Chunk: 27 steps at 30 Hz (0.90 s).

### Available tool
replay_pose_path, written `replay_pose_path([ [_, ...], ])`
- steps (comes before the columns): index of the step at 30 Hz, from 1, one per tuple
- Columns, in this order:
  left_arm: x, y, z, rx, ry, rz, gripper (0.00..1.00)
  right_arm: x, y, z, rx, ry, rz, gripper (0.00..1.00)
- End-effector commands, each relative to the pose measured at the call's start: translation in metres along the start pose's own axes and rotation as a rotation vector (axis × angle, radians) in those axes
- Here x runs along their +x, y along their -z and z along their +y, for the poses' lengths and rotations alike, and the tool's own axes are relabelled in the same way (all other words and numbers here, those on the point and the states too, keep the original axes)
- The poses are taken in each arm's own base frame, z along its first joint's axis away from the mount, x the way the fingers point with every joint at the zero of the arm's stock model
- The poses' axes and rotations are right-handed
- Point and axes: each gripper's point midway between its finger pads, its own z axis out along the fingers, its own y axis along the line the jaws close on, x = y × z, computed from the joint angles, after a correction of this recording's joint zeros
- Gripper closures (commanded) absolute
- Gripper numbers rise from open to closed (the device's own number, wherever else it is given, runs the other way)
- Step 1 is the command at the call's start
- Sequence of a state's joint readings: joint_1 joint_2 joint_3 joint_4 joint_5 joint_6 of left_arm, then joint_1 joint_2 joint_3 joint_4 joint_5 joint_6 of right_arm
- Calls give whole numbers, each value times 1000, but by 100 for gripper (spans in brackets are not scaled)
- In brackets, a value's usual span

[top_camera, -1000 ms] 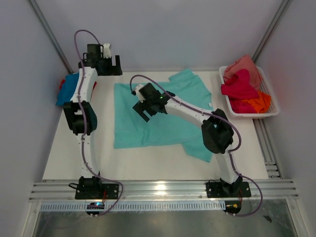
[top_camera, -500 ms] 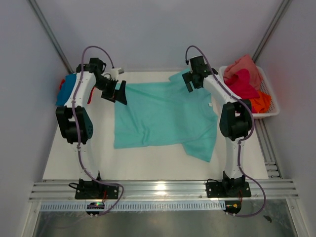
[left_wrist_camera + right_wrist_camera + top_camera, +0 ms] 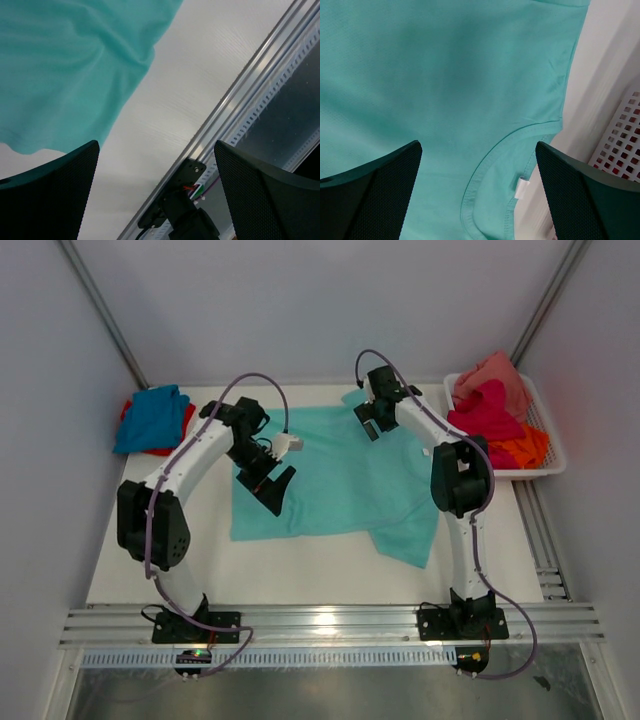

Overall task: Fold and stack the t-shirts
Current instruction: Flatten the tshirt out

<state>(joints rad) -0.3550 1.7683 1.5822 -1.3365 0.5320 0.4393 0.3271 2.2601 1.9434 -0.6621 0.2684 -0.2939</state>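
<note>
Top external: my left pincer (image 3: 272, 490) and right pincer (image 3: 368, 420) both spread, empty, over large mint-teal cloth t-shirt (image 3: 330, 475). Best pinch right-edge shoulders evenly, avoid wrinkles.

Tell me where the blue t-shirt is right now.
In the top view the blue t-shirt lies at the far left corner of the table. It sits on a red t-shirt, left of the spread teal t-shirt.
</note>
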Motion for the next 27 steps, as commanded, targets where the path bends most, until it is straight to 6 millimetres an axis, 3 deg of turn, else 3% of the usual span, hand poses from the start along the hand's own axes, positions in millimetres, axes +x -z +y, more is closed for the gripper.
replay_pose_path([
  [1, 16, -1, -11, 1, -37, 50, 1, -27, 8, -10, 6, 10, -68, 1],
  [6, 16, -16, 0, -25, -42, 80, 1, -33, 5, -12, 11, 20, -83, 1],
  [10, 4, -45, 30, -67, -17, 73, 1, -31, 0, -8, 1, 11, -73, 1],
  [16, -7, -64, 58, -128, 64, 103, 1, -25, -2, -9, 12, 21, -54, 1],
  [27, 25, -62, 56, -156, 114, 199, 1, -23, -8, -10, 24, 37, -46, 1],
])
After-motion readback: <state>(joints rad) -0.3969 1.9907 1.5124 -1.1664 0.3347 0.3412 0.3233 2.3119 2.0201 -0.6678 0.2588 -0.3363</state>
